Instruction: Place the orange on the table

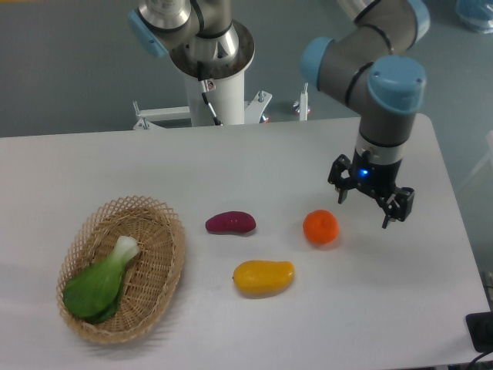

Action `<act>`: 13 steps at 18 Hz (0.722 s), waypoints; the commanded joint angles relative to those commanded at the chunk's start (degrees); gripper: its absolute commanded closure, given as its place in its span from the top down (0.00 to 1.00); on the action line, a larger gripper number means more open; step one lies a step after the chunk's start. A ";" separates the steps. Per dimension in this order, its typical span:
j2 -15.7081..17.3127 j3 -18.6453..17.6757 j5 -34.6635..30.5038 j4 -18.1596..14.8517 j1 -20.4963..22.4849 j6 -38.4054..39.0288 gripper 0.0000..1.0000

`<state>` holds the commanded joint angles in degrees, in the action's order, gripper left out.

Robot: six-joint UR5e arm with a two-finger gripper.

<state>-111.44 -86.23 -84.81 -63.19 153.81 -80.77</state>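
The orange (pixel 320 227) is a small round orange-red fruit resting on the white table (pixel 254 162), right of centre. My gripper (pixel 365 209) hangs just to the right of the orange and slightly above the tabletop. Its black fingers are spread apart and hold nothing. There is a small gap between the orange and the nearer finger.
A purple oblong vegetable (pixel 229 223) lies left of the orange. A yellow-orange mango-like fruit (pixel 263 277) lies in front of it. A woven wicker basket (pixel 158 285) at the front left holds a green leafy vegetable (pixel 104 282). The table's right edge is close to the gripper.
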 joint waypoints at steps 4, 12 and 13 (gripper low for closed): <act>-0.97 0.53 0.00 0.52 -0.79 -0.09 1.00; -0.88 0.01 0.00 1.14 -0.79 -0.09 1.00; -0.88 0.01 0.00 1.14 -0.79 -0.09 1.00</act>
